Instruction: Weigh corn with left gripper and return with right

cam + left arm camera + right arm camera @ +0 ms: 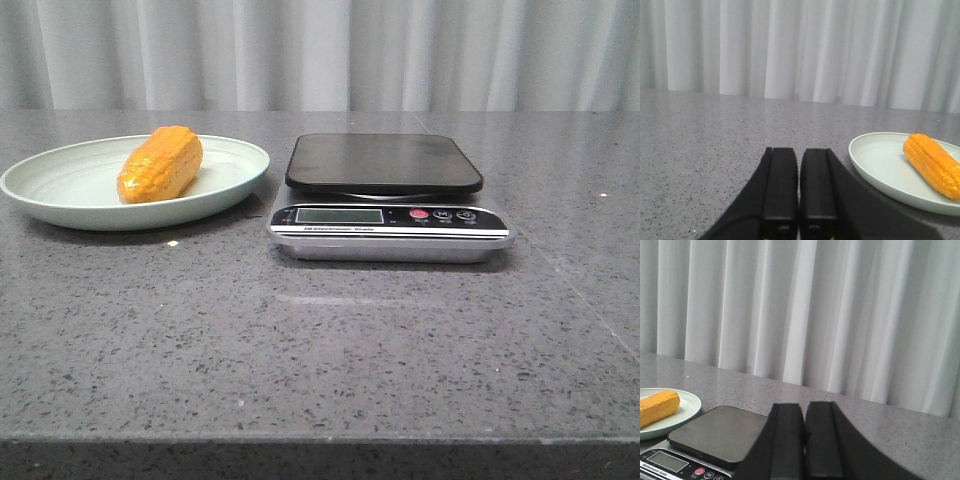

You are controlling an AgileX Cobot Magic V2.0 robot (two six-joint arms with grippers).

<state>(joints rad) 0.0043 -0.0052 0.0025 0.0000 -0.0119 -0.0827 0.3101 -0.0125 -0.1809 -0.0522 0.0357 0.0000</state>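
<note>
The orange-yellow corn [160,164] lies on a pale green plate [60,190] at the left of the table. It also shows in the left wrist view [935,165] and the right wrist view [657,407]. A kitchen scale [388,196] with a dark, bare platform stands right of the plate; it shows in the right wrist view too [715,432]. My left gripper [800,152] is shut and empty, near the plate's rim [865,170]. My right gripper [804,407] is shut and empty, beside the scale. Neither gripper shows in the front view.
The grey speckled stone table [320,350] runs to a front edge near the bottom of the front view. White curtains [320,50] hang behind the table. The scale's display and buttons [420,215] face the front.
</note>
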